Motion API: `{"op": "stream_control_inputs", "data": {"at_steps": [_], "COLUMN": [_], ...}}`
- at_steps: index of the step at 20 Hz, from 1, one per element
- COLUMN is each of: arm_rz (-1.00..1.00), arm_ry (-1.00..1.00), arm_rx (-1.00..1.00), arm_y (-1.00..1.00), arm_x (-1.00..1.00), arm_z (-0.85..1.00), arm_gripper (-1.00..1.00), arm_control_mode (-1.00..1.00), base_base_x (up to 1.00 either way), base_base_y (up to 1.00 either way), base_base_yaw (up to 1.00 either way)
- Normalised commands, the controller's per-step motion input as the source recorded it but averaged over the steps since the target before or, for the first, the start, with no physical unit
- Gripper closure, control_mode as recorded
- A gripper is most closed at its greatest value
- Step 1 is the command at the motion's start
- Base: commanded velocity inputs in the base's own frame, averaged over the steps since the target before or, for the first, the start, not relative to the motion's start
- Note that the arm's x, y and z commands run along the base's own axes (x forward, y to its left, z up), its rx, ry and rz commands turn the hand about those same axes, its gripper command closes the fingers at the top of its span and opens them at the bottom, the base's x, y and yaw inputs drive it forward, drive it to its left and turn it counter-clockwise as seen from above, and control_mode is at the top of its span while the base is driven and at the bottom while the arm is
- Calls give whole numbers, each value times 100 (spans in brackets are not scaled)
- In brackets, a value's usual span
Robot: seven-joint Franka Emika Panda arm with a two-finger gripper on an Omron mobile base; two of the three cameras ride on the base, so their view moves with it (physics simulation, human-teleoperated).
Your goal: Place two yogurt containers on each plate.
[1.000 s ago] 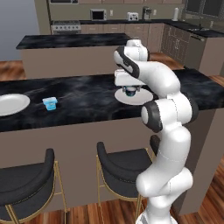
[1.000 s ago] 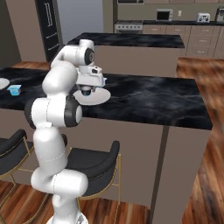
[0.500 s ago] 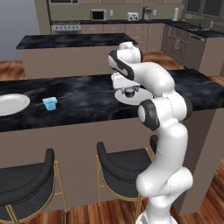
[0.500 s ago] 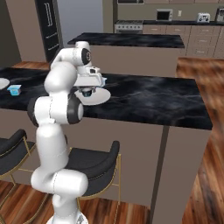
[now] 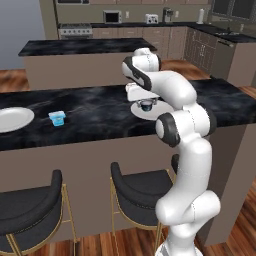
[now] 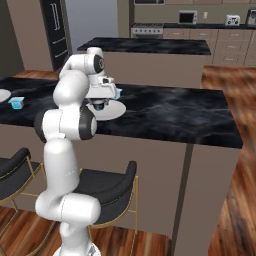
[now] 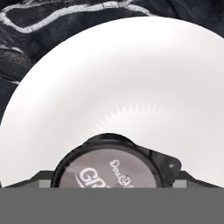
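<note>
A dark yogurt container [image 5: 145,105] with a pale top sits between my fingers just over the right white plate [image 5: 165,111] on the black counter. My gripper [image 5: 145,103] is shut on it from above. In the hand view this dark cup [image 7: 114,164] reaches from one fingertip to the other, with the bare plate [image 7: 122,78] behind it. A light blue yogurt container [image 5: 57,118] stands alone on the counter to the left, also seen as the light blue cup [image 6: 16,102]. Further left lies a second white plate [image 5: 12,119]. A light blue patch [image 6: 117,93] peeks out behind my hand.
Two dark bar stools [image 5: 142,192] stand under the counter's near edge. A second island [image 5: 80,47] runs behind, with cabinets, a stove and a microwave along the back wall. The counter [image 6: 175,107] stretches to the right of the plate.
My upper arm has swung slightly to the left while the hand stays over the right plate with the dark cup. The blue cup and left plate have not moved.
</note>
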Motion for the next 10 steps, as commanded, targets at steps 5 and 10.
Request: {"op": "stream_control_inputs", "data": {"at_steps": [5,10], "arm_rz": [0,0], "arm_ry": [-5,-1], "arm_rx": [2,0], "arm_y": [7,1], "arm_x": [0,0], "arm_z": [-4,-6], "arm_gripper": [100,100], "arm_control_mode": [-100,-100], "base_base_x": [0,0], "base_base_y": [0,0], "base_base_yaw": [0,0]}}
